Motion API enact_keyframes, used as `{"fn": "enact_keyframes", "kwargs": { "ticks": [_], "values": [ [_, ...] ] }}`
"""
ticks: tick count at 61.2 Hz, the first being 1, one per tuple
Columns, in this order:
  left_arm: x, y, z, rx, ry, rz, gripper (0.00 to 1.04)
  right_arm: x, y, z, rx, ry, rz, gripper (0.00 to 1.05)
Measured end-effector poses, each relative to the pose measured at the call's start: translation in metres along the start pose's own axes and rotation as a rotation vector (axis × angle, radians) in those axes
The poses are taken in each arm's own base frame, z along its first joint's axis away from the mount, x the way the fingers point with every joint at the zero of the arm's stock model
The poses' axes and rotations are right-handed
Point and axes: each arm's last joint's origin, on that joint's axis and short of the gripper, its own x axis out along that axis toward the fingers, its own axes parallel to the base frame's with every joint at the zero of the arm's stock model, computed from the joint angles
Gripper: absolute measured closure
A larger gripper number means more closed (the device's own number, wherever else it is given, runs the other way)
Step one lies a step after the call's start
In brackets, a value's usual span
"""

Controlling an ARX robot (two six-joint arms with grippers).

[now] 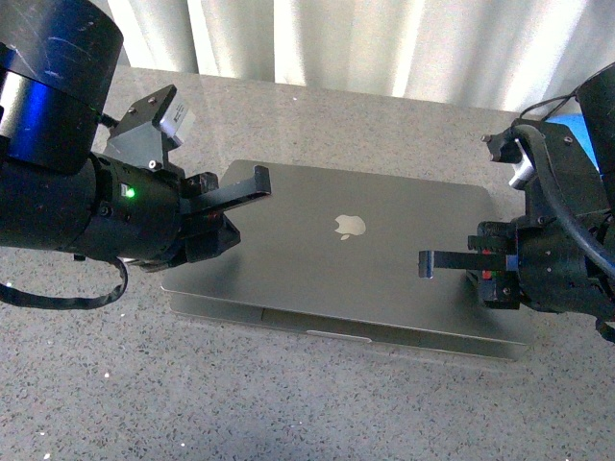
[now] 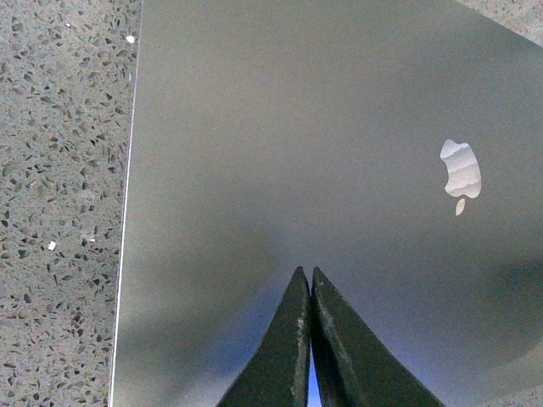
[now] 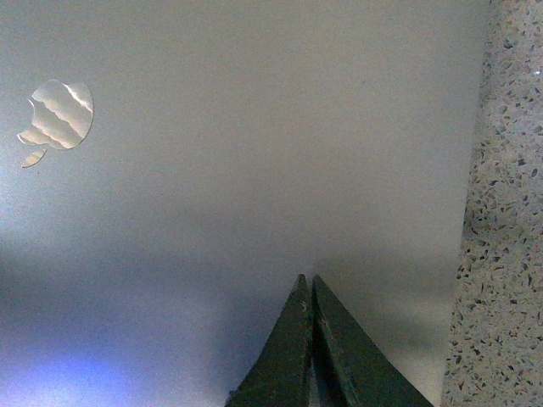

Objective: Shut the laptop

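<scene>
An indoor room: speckled grey stone tabletop [image 1: 96,384], with pale pleated curtains [image 1: 384,48] hanging at 12 o'clock.

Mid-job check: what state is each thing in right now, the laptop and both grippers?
laptop: lid almost down on its base, apple logo facing up; looks nearly closed, still slightly ajar.
left gripper: shut, holding nothing, over the lid's left part; contact with the lid cannot be told.
right gripper: shut, holding nothing, over the lid's right part; contact cannot be told.
</scene>
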Motion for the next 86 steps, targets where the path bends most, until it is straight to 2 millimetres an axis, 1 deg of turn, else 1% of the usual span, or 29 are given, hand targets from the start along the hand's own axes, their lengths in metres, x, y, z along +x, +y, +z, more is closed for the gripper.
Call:
{"fn": "enact_keyframes", "kwargs": {
  "ticks": [55, 71, 86],
  "values": [
    [0.007, 0.007, -0.011, -0.029, 0.021, 0.000, 1.01, 0.002, -0.001, -0.004, 0.007, 0.018, -0.001, 1.04],
    [0.007, 0.010, -0.018, -0.034, 0.033, 0.003, 1.01, 0.004, 0.000, -0.009, 0.012, 0.030, 0.000, 1.04],
    [0.005, 0.015, -0.029, -0.063, 0.052, -0.001, 1.01, 0.005, -0.001, -0.014, 0.015, 0.045, -0.003, 1.04]
  ]
}}
